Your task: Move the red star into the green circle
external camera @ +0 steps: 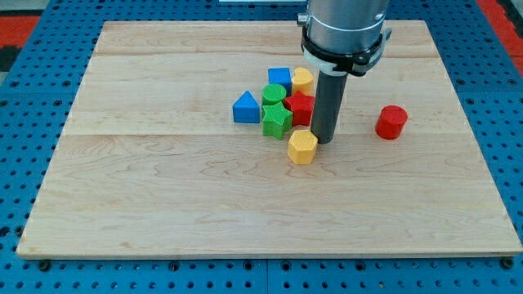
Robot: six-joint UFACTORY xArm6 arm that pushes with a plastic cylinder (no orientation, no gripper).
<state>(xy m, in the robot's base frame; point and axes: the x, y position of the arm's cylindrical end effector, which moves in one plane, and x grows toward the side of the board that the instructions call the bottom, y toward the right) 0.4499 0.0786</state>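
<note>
The red star (301,107) sits in the cluster mid-bench (163,204), seemingly already touching the green circle (274,94) on its left. My tip (325,141) stands just right of the star, beside the yellow hexagon (302,147). There's no gripper here, only a rod. A short, level leftward nudge should do, sparing the green star (276,122).

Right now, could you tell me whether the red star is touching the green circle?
Touching: the camera view shows the red star pressed against the green circle with no board visible between them.
</note>
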